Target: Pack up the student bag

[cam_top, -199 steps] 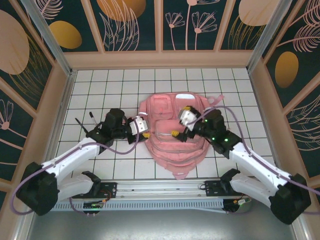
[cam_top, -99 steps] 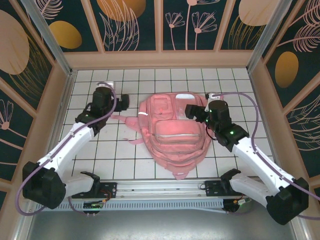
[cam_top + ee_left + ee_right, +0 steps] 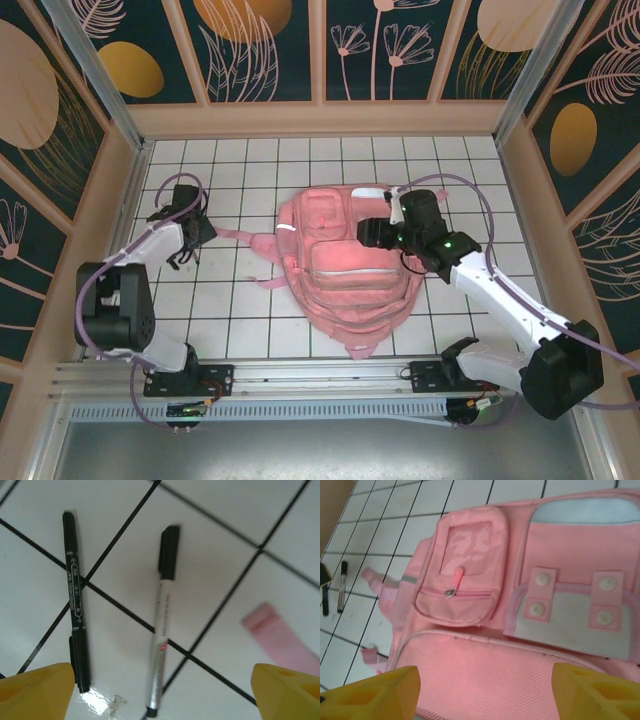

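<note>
The student bag (image 3: 350, 275) lies flat in the middle of the table, a pink backpack with a whitish front patch (image 3: 570, 617) and a small zip pocket (image 3: 462, 575). My right gripper (image 3: 372, 233) hovers open above its upper part, its yellow fingertips (image 3: 370, 695) spread over the pink mesh panel with nothing between them. My left gripper (image 3: 178, 245) is far to the left, off the bag, and open. Below it lie a black pen (image 3: 75, 600) and a silver pen with a black cap (image 3: 162, 625); the silver pen lies between its fingertips (image 3: 35, 690), untouched.
A pink strap (image 3: 240, 237) trails from the bag's left side toward the pens, and its end shows in the left wrist view (image 3: 280, 640). Wooden walls (image 3: 100, 220) fence the white gridded table on the left, back and right.
My left arm has swung from the bag's left side out to the far left, over the pens, and opened. My right gripper has shifted slightly over the bag's upper part.
</note>
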Controlling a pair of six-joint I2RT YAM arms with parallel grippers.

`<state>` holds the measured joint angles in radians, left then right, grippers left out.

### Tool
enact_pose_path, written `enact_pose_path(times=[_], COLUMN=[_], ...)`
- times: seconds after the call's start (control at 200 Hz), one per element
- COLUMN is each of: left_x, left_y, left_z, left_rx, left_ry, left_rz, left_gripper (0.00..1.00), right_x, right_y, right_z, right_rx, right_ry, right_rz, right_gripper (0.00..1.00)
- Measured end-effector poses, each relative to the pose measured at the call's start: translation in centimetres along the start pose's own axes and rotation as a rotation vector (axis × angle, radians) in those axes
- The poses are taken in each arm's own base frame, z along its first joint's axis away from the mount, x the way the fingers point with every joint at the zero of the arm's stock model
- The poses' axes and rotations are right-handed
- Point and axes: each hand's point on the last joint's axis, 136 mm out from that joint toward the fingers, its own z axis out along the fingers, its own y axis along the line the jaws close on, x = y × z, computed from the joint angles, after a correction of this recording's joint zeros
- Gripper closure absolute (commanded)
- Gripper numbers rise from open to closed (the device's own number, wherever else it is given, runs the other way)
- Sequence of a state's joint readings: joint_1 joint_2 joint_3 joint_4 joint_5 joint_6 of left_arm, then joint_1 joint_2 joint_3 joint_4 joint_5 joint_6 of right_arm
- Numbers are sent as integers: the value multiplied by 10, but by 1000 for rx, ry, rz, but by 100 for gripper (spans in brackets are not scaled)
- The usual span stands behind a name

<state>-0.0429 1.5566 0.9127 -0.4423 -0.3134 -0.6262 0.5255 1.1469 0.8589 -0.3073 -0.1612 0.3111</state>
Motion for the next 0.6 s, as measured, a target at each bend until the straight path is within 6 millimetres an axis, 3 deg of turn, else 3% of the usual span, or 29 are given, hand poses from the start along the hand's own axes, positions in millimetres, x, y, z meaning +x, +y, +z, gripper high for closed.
enact_pose_path(times=[0.25,0.335,0.45,0.601], left_x=[30,30,29,28], left_y=[-4,-8,-13,-19], left_z=[38,39,39,38], left_rx=[-5,20,51,82], left_ry=[102,92,77,78], left_rz=[-1,-3,-1,32], left_gripper=[39,52,78,88], right_x=[3,-4,-15,-30], right_y=[38,50,58,62], right_z=[1,-2,-7,-10], right_rx=[-86,-104,-112,-112], right_ry=[47,34,6,-38], right_rz=[-86,-106,-108,-73], right_gripper=[36,36,36,33])
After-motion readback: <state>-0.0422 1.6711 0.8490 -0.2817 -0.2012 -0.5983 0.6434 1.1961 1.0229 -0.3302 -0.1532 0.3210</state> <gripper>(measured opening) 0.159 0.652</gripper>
